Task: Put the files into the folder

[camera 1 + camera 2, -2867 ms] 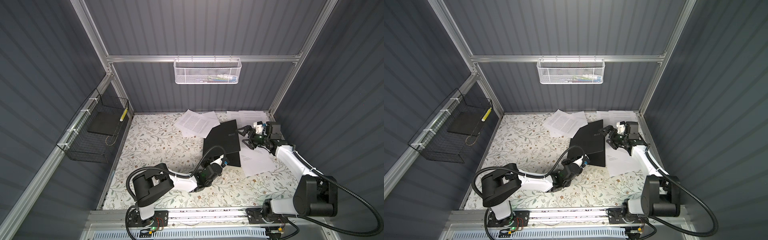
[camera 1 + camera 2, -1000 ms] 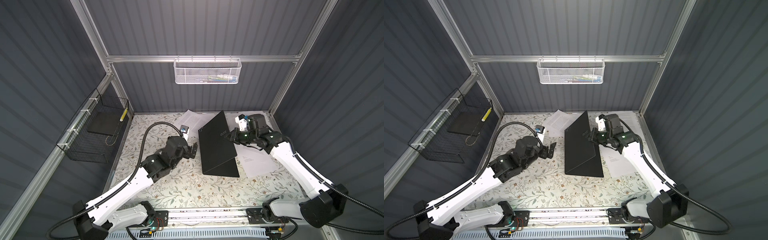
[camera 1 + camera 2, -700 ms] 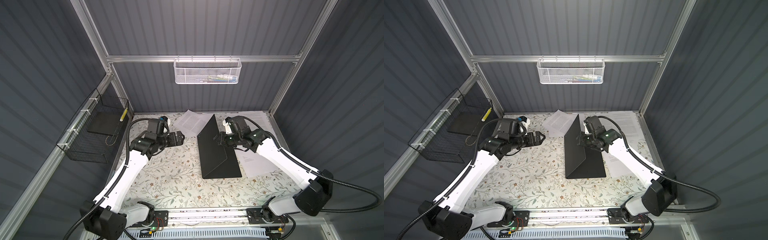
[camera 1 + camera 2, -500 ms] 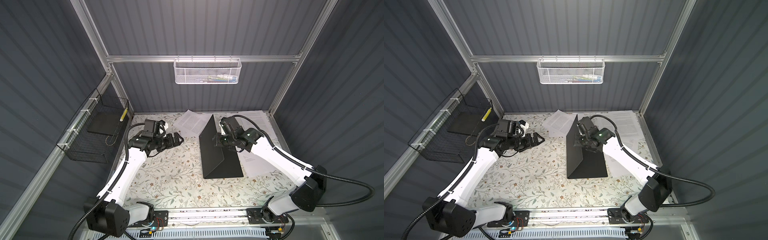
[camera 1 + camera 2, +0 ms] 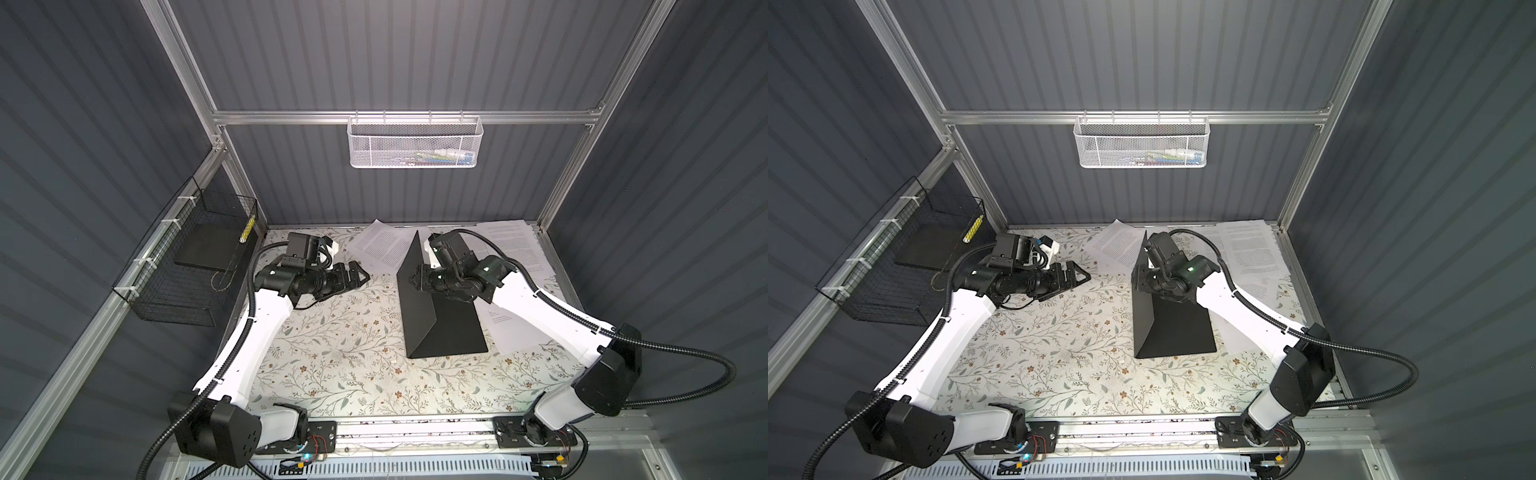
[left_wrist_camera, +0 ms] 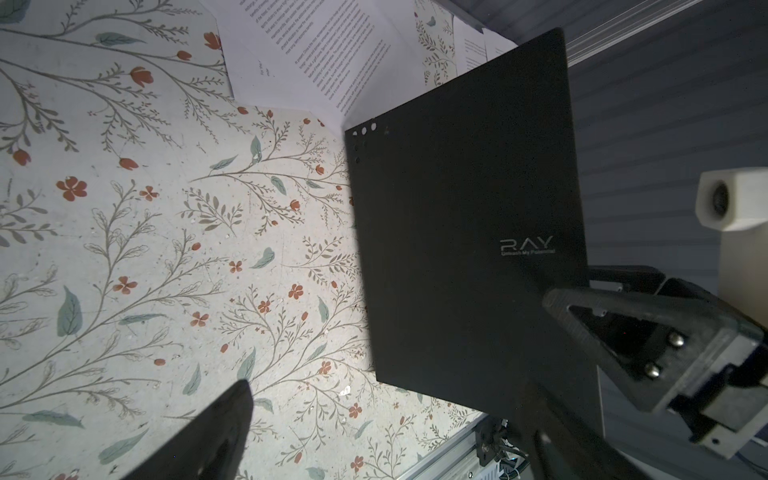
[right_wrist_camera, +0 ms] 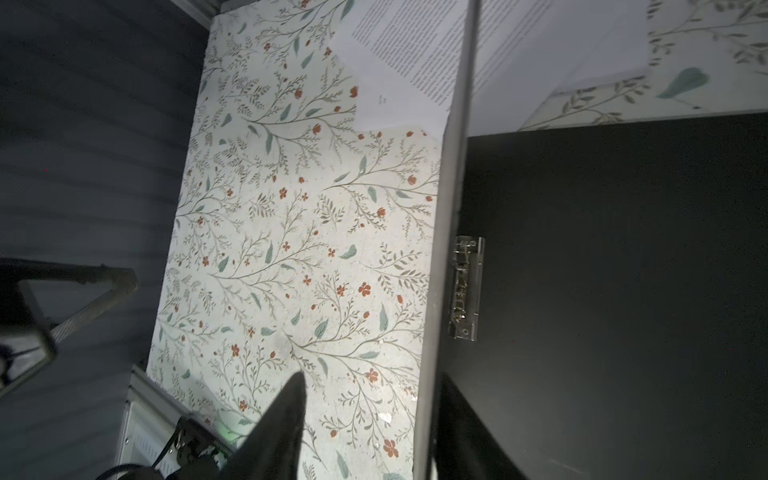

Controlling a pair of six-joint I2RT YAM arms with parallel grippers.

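The black folder (image 5: 453, 332) lies open on the floral table, its front cover (image 5: 415, 299) standing nearly upright, shown with the RAY logo (image 6: 527, 246) in the left wrist view. A metal clip (image 7: 465, 286) sits inside by the spine. My right gripper (image 5: 415, 279) is at the cover's top edge, jaws open on either side of it, with a gap on the outer side (image 7: 370, 399). My left gripper (image 5: 357, 276) is open and empty, left of the cover. White printed files (image 5: 384, 247) lie behind the folder, and more files (image 5: 511, 245) to its right.
A black wire basket (image 5: 195, 266) holding a dark slab hangs on the left wall. A white mesh basket (image 5: 415, 143) hangs on the back rail. Another sheet (image 5: 511, 332) lies under my right arm. Aluminium posts frame the corners and a rail runs along the front.
My right gripper has swung the cover up to near vertical and its jaws have parted. My left arm has drawn back to the left, away from the folder.
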